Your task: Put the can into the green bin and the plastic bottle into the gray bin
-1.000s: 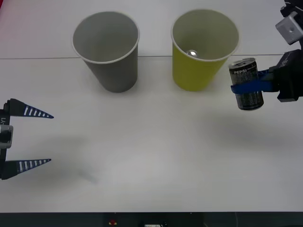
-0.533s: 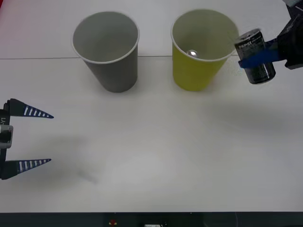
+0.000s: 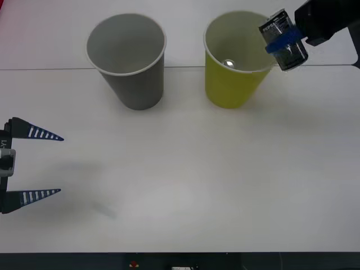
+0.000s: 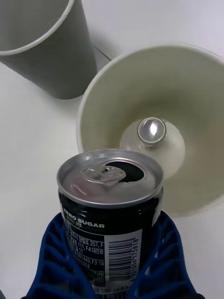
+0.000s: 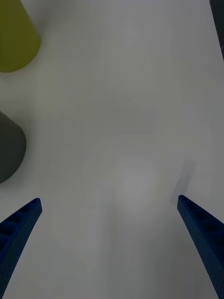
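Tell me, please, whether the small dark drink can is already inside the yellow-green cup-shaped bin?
Not yet. The small dark drink can is tilted above the yellow-green cup-shaped bin's rim, clamped in the right hand.

The front camera looks down from above at the whole table point(image 3: 185, 185). The right wrist camera sits close over the green bin point(image 4: 154, 93). The left wrist camera faces bare tabletop, sharing both bins' edges.
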Controlling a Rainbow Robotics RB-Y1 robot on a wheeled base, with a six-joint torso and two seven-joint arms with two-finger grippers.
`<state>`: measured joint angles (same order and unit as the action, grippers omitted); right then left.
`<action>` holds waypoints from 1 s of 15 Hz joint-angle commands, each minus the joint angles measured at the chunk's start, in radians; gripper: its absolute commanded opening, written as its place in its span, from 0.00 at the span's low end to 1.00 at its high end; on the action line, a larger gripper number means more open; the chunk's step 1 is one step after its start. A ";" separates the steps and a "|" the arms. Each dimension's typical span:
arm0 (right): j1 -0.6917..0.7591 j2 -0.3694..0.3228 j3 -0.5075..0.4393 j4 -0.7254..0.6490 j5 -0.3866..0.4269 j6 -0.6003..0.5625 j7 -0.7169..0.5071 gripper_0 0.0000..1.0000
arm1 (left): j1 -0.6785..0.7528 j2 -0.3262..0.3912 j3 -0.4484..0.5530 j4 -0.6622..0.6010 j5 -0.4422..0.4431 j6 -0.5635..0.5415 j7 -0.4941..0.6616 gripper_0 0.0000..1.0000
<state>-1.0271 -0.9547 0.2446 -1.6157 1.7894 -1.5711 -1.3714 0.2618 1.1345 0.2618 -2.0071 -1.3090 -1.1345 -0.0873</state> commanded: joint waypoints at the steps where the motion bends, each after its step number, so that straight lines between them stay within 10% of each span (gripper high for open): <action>1: -0.096 0.056 0.076 0.123 0.073 0.000 0.000 0.00 | 0.000 0.000 0.000 0.000 0.000 0.000 0.000 1.00; 8: -0.271 0.231 0.153 0.461 0.272 0.000 0.045 0.00 | 0.000 0.000 0.000 0.000 0.000 0.000 0.000 1.00; 15: -0.291 0.290 0.153 0.491 0.370 0.011 0.055 0.00 | 0.000 0.000 0.000 0.000 0.000 0.000 0.000 1.00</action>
<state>-1.3174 -0.6664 0.3973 -1.1243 2.1590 -1.5658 -1.3213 0.2618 1.1345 0.2618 -2.0071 -1.3090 -1.1345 -0.0873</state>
